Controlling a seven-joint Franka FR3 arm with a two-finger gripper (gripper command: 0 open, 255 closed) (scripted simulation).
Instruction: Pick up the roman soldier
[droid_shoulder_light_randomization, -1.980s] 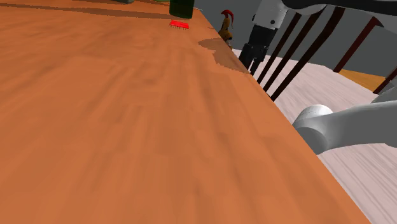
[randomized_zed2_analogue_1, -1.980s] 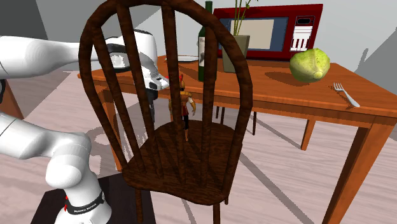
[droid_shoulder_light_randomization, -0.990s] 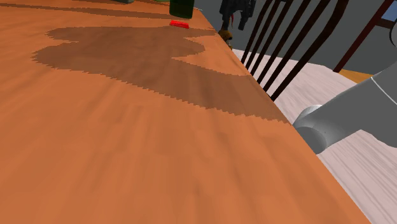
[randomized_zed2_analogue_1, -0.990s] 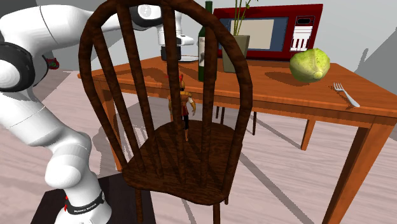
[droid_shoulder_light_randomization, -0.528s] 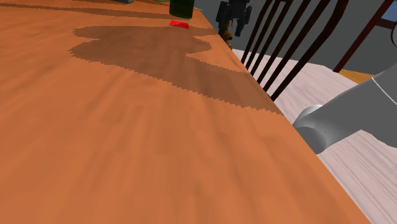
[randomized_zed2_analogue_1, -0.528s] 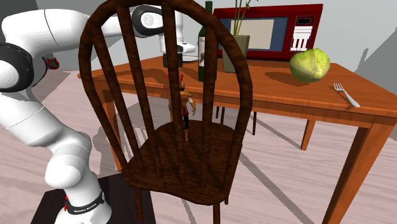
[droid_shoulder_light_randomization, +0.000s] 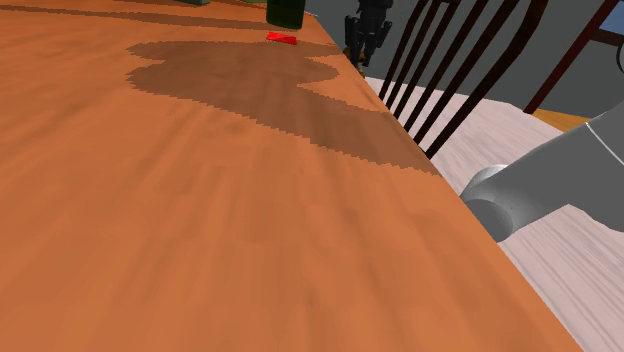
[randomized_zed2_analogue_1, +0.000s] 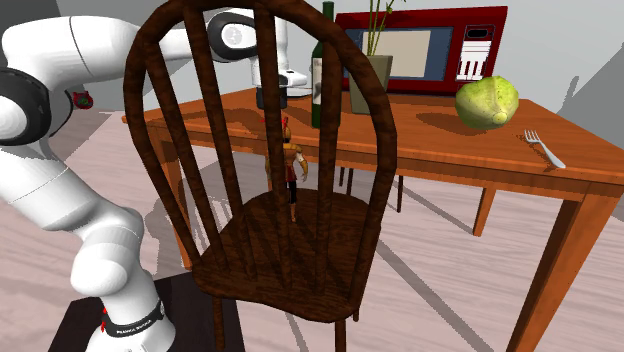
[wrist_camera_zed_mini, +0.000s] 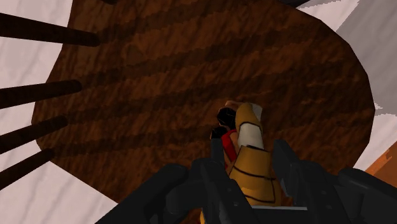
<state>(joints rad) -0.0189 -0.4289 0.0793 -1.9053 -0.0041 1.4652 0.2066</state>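
Descent over the roman soldier (randomized_zed2_analogue_1: 289, 165), close to its end: gripper (randomized_zed2_analogue_1: 270, 100) lower than a second ago and a shade lower than half a second ago, now hanging just above the figure's red crest in the second exterior view, partly behind a dark spindle of the chair (randomized_zed2_analogue_1: 300, 250). From the shoulder view, the same drop, gripper (droid_shoulder_light_randomization: 362, 28) just beyond the far right edge of the orange surface (droid_shoulder_light_randomization: 200, 220), the arm's broad shadow drawn in toward that edge. No change in the soldier itself: upright on the chair's seat (wrist_camera_zed_mini: 140, 89), about its middle, off the surface altogether. Along the wrist view, fingers (wrist_camera_zed_mini: 289, 168) spread apart, one on each side of the soldier (wrist_camera_zed_mini: 249, 143), close beside its upper body; contact with either not clear, so not counted as held. Meaning for the task: approach and alignment seemingly done, grasp not yet made. Likely next: a little more lowering for a fuller hold on the torso, then closing and a straight lift clear of the spindles. Risk: a tall, narrow figure, easy to tip with a one-sided touch.
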